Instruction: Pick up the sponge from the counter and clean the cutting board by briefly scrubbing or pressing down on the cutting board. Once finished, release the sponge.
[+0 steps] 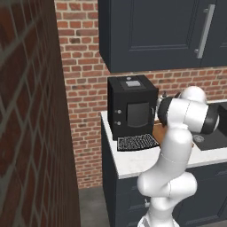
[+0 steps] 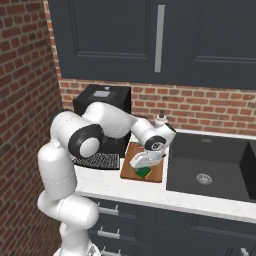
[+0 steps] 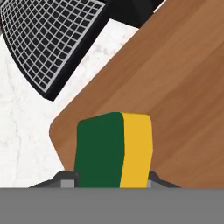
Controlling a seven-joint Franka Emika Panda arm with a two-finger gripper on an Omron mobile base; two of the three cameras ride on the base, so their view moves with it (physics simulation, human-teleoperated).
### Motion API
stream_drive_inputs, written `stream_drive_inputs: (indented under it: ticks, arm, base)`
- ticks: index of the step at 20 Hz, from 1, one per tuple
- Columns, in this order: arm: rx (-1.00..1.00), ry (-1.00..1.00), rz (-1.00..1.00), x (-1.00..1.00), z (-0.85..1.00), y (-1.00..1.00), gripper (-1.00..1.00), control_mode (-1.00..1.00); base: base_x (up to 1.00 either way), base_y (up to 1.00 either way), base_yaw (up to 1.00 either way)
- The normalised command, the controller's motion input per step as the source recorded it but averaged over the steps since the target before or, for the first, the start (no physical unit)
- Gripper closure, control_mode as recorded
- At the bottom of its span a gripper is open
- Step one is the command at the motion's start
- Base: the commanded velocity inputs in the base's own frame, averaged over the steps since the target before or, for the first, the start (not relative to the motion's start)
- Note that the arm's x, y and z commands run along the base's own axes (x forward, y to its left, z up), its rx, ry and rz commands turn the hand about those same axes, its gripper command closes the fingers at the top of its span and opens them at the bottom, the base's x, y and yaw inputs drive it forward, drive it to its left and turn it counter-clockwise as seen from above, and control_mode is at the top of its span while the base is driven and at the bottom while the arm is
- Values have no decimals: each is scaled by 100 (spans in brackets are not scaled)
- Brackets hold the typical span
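My end effector grips the sponge over the board's near corner, beside the black tray on the worktop. I judge a short, flat press best, staying inboard of the edge. The sponge stands on edge, long axis running out from the fingers, green layer toward the tray.

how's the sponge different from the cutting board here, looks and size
The sponge is a small block in two colours, dark green beside yellow; the cutting board is plain brown wood with visible grain. The sponge is thick and chunky and far smaller; the board is thin, flat and much wider. The sponge sits between the gripper fingers, while the board lies on the counter. Both are rectangular.
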Motion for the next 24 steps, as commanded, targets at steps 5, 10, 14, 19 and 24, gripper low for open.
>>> stream_drive_inputs:
  ticks: [5, 10, 14, 19, 24]
  arm:
    - [0, -10, 26, -48, 0, -28, 100, -100]
    - [0, -8, 19, 4, 0, -51, 100, -100]
    - [0, -4, 18, 59, 0, -43, 100, -100]
    - [0, -1, 18, 88, 1, -15, 100, -100]
    - [0, -3, 15, 65, 10, -1, 100, -100]
  base:
    - [0, 0, 0]
    - [0, 0, 0]
    - [0, 0, 0]
    - [0, 0, 0]
    - [0, 0, 0]
